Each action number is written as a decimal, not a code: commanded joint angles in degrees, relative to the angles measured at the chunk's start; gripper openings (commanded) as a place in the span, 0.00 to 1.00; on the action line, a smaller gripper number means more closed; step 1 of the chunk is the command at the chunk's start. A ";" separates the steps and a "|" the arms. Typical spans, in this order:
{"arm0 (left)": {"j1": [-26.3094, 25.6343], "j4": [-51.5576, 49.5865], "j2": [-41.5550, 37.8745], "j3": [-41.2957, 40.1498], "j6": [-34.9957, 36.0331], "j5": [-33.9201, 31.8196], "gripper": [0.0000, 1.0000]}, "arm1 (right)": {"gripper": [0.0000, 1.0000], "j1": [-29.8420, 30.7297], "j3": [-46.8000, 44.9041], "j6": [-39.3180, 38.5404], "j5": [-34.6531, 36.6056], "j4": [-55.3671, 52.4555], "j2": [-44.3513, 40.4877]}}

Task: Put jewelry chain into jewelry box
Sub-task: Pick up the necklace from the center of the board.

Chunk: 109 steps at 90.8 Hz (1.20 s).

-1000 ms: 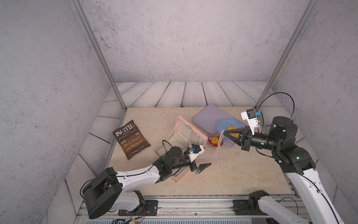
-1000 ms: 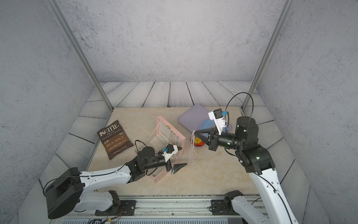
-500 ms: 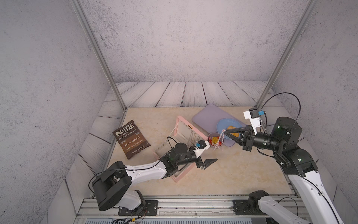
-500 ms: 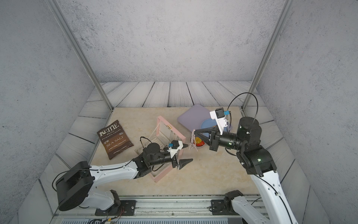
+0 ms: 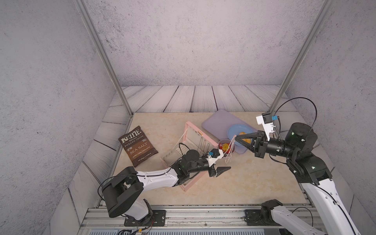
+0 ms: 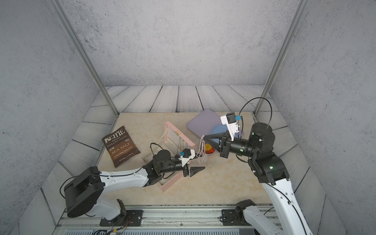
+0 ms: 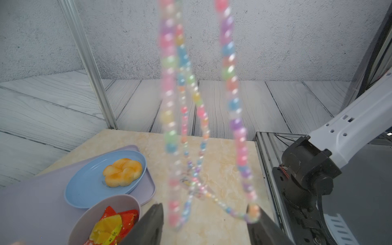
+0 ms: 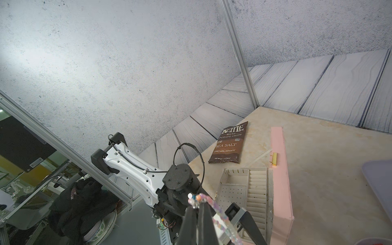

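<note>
The jewelry chain (image 5: 228, 150) (image 6: 201, 150) is a string of pastel beads that hangs in looped strands from my right gripper (image 5: 236, 137) (image 6: 204, 136), which is shut on its top end (image 8: 214, 206). My left gripper (image 5: 224, 161) (image 6: 198, 162) reaches out from over the jewelry box (image 5: 200, 138) (image 6: 179, 138) to the strands' lower ends. In the left wrist view the blurred beads (image 7: 169, 106) dangle between its open fingers (image 7: 152, 224), and one loop rests against the other finger. The pink box (image 8: 280, 169) lies open with its lid upright; my left arm hides part of its base.
A brown chip bag (image 5: 138, 145) lies left of the box. Behind the chain stand a lilac tray (image 5: 219, 122), a blue plate (image 7: 84, 186) with a bun (image 7: 122, 172), and a bowl (image 7: 106, 210) of red and yellow packets. Thin silver chains (image 5: 202, 143) hang in the lid.
My left gripper has moved right, from over the box to the hanging chain, and its jaws have narrowed around the strands. The right gripper has kept hold of the chain and stayed almost still.
</note>
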 commanded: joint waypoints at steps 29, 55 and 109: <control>-0.31 -0.08 2.48 4.72 0.37 -7.51 0.62 | 0.00 0.10 -1.39 2.00 -1.70 2.64 -1.23; -0.34 -4.06 1.39 4.67 -0.33 -11.86 0.63 | 0.00 0.02 -1.68 2.03 -1.72 2.92 -1.59; -1.25 -1.83 2.38 6.02 -2.42 -6.47 0.61 | 0.00 0.10 -2.65 2.20 -1.16 3.57 -1.35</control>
